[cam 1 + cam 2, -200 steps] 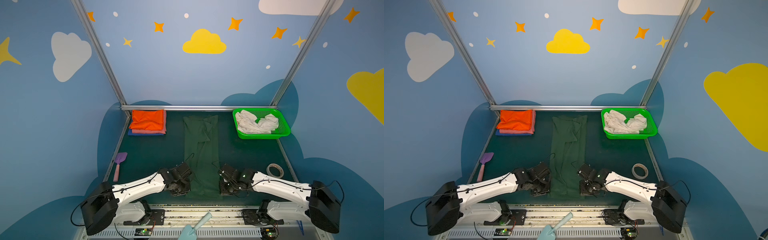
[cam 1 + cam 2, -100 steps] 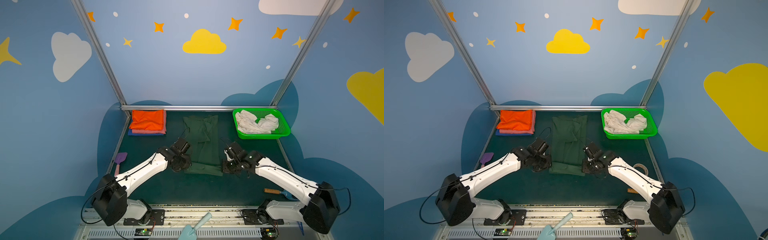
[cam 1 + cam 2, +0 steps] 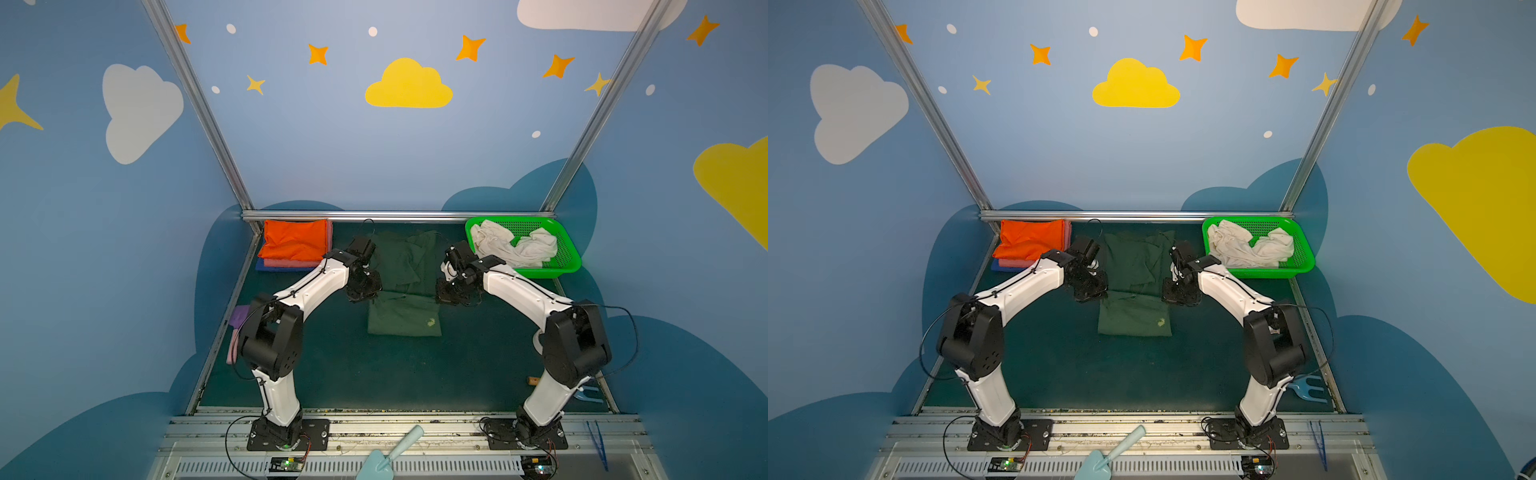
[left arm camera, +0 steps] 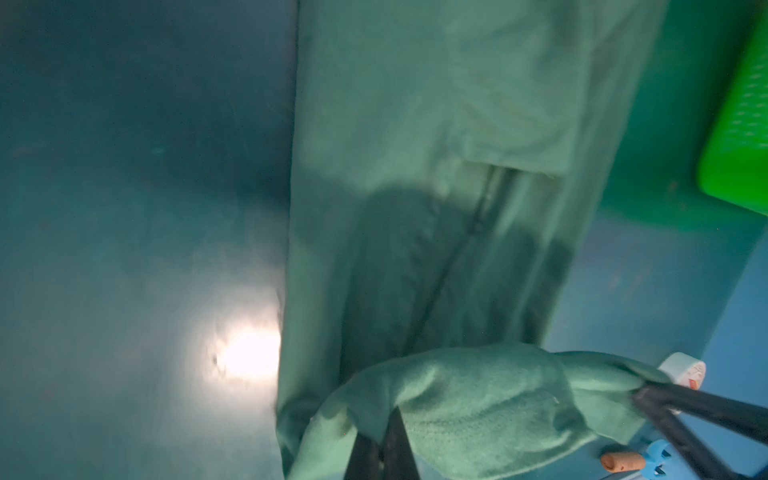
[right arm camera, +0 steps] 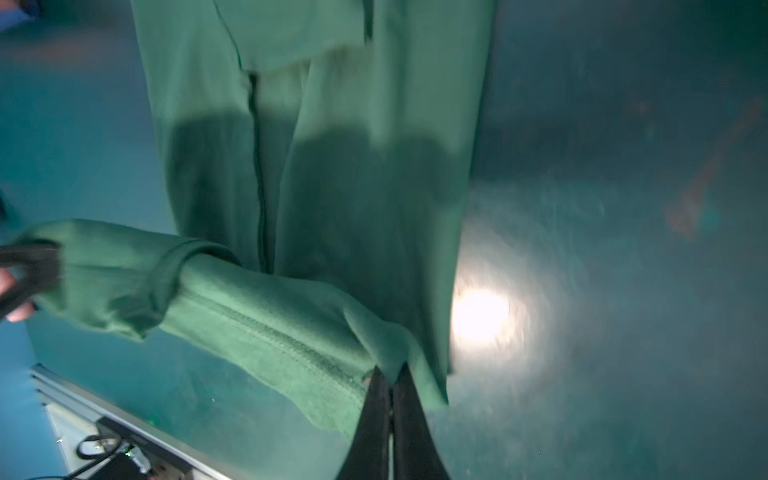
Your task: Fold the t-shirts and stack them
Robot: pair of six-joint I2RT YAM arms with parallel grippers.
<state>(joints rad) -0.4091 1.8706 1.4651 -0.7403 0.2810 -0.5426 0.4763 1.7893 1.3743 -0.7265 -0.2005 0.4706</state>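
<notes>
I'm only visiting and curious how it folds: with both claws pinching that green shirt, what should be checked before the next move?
1. The left gripper is shut on a corner of the dark green t-shirt: ok.
2. The right gripper is shut on the opposite corner: ok.
3. Both grippers level across the shirt: ok.
4. Near fold line straight: ok.
5. Far half of the shirt lying smooth: not ok, rumpled.
6. Every cloth layer caught in each pinch: cannot tell.
</notes>
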